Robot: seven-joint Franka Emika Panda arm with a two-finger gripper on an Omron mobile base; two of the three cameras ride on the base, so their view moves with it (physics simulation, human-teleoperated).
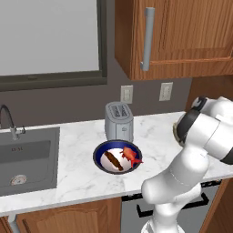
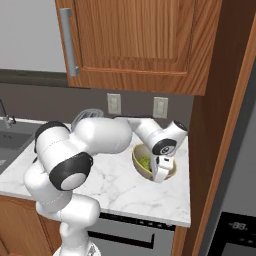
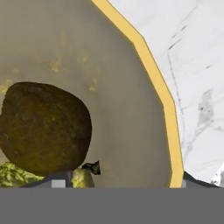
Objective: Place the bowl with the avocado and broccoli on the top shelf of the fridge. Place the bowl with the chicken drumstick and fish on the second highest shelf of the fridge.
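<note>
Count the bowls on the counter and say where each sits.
2. The dark blue bowl sits before the toaster; the yellow-beige bowl sits at the counter's right end, partly hidden by the arm.

Toaster [image 1: 119, 121] behind fish [image 1: 131, 154] bowl [image 1: 101, 152].

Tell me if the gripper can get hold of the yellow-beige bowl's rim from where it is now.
Probably yes. The gripper hangs right at the yellow-beige bowl, one finger inside near the avocado and the rim running between the fingers; nothing blocks it.
</note>
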